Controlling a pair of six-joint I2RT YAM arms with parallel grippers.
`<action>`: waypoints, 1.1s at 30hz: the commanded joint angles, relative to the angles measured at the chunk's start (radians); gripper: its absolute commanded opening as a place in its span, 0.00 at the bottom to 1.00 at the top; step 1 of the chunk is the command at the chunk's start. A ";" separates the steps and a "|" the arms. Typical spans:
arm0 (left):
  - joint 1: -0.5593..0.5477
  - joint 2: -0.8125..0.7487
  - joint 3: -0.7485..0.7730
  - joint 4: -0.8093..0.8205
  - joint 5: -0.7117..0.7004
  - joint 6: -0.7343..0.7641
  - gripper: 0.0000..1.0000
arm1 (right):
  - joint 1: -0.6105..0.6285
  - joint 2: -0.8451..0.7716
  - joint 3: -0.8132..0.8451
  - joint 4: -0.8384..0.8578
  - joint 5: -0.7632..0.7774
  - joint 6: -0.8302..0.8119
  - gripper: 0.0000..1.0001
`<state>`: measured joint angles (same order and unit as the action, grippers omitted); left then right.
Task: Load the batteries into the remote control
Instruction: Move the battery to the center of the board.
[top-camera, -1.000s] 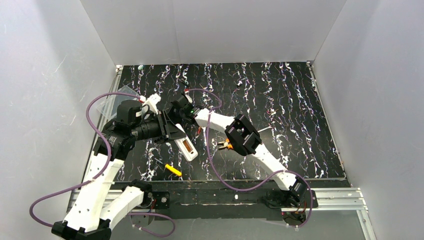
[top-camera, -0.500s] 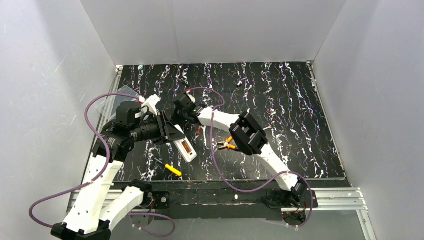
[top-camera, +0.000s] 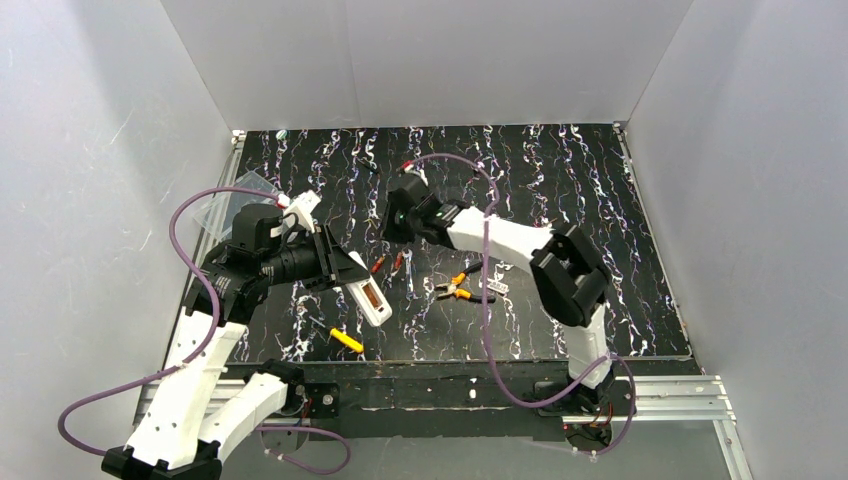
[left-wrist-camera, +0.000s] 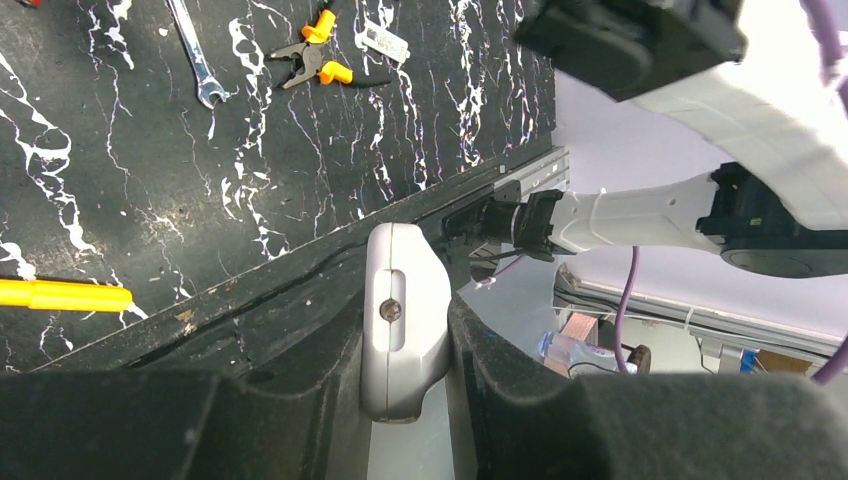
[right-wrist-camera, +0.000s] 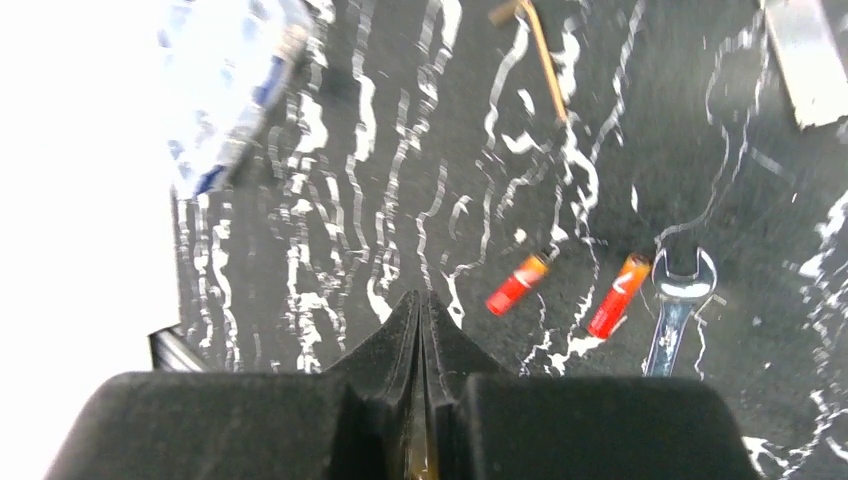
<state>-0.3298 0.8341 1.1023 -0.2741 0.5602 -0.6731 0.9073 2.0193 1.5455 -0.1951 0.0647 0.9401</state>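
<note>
Left gripper (left-wrist-camera: 408, 352) holds the remote control (top-camera: 372, 300); batteries (right-wrist-camera: 518, 285) lie on the table (top-camera: 560, 200).
Its fingers squeeze the remote control tight and hide one end of it. The right gripper (right-wrist-camera: 422, 330) is pressed closed on nothing. The batteries lie beside a wrench (right-wrist-camera: 675, 310), and their print is too blurry to read.

**Hidden, clipped, washed out**

Left wrist view: buries the lower end of the remote control (left-wrist-camera: 405, 270) between the dark fingers (left-wrist-camera: 300, 400) of the left pincer (left-wrist-camera: 405, 308). Clips the yellow-handled tool (left-wrist-camera: 62, 295) at the left edge and the wrench (left-wrist-camera: 195, 60) at the top.

Right wrist view: bleaches the left side to white, blurs the clear box (right-wrist-camera: 240, 90), crops a flat, pale piece at the top-right corner. Hides the wrench's handle end behind the right pincer (right-wrist-camera: 420, 300).

From above: too small to tell apart the ends of the batteries (top-camera: 378, 264).
</note>
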 joint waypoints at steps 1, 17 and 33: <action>-0.005 -0.003 0.008 -0.007 0.035 -0.004 0.00 | -0.025 -0.110 -0.007 0.135 -0.056 -0.141 0.11; -0.005 -0.003 -0.010 0.000 0.037 -0.019 0.00 | -0.061 0.004 0.074 -0.296 -0.057 -0.168 0.57; -0.005 -0.006 -0.012 -0.004 0.035 -0.019 0.00 | -0.019 0.053 0.098 -0.326 -0.152 -0.080 0.50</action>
<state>-0.3298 0.8349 1.0924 -0.2672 0.5606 -0.6899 0.8639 2.0918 1.6291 -0.4973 -0.0601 0.8116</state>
